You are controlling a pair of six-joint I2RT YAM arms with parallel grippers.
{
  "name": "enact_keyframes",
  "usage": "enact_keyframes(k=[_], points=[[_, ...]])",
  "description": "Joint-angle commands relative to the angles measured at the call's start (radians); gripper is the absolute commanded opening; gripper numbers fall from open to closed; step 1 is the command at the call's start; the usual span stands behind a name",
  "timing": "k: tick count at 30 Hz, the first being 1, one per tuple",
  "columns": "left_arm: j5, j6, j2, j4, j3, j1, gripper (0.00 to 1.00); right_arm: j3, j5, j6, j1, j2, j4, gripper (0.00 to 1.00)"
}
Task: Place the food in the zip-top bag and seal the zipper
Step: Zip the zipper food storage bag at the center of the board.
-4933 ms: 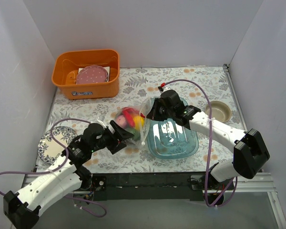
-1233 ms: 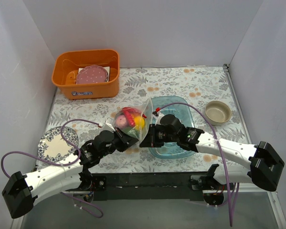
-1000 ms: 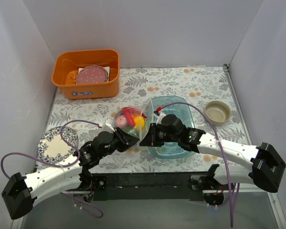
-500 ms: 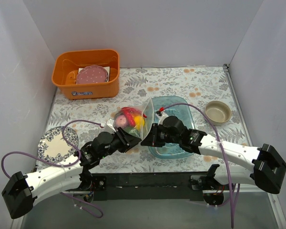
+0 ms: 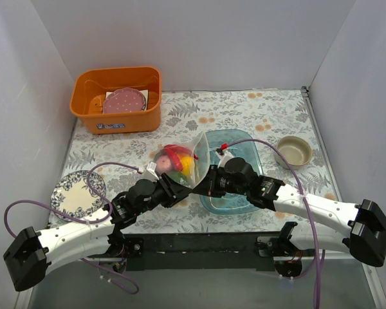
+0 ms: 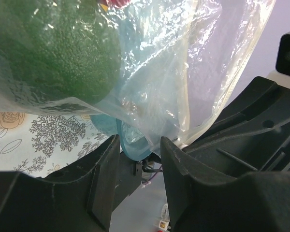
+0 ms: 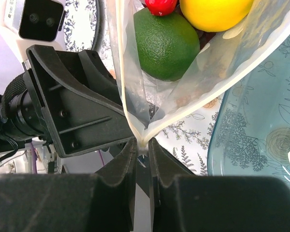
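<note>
Right gripper (image 7: 142, 146) was pinched tight on a corner of the clear crinkly zip-top bag (image 5: 183, 164) | left gripper (image 6: 139, 166) stood parted, holding nothing | toy food (image 7: 166, 43) sat inside, bag just beside the translucent blue oval tray (image 5: 244, 145) | my call: I'd clamp the zipper (image 7: 122, 67) squarely and press slowly.

The right hand (image 7: 142, 146) pinches the bag (image 7: 134, 89) by its corner, jaws nearly together. Inside sit a green fruit (image 7: 166, 43), a lemon (image 7: 215, 12) and a red piece (image 7: 159, 5), perhaps the chili. A blue tray (image 7: 261, 140) lies alongside
</note>
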Motion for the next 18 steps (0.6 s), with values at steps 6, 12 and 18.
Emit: enact_keyframes(k=[6, 12, 18], points=[[-0.065, -0.288, 0.02, 0.057, 0.03, -0.006, 0.29, 0.0, -0.027, 0.016, 0.001, 0.013, 0.04, 0.01], [-0.105, -0.296, 0.004, 0.056, 0.032, -0.006, 0.07, -0.005, -0.037, 0.019, 0.001, 0.008, 0.038, 0.01], [-0.094, -0.279, 0.018, 0.057, 0.049, -0.008, 0.0, 0.006, -0.036, 0.015, 0.001, 0.017, 0.034, 0.01]])
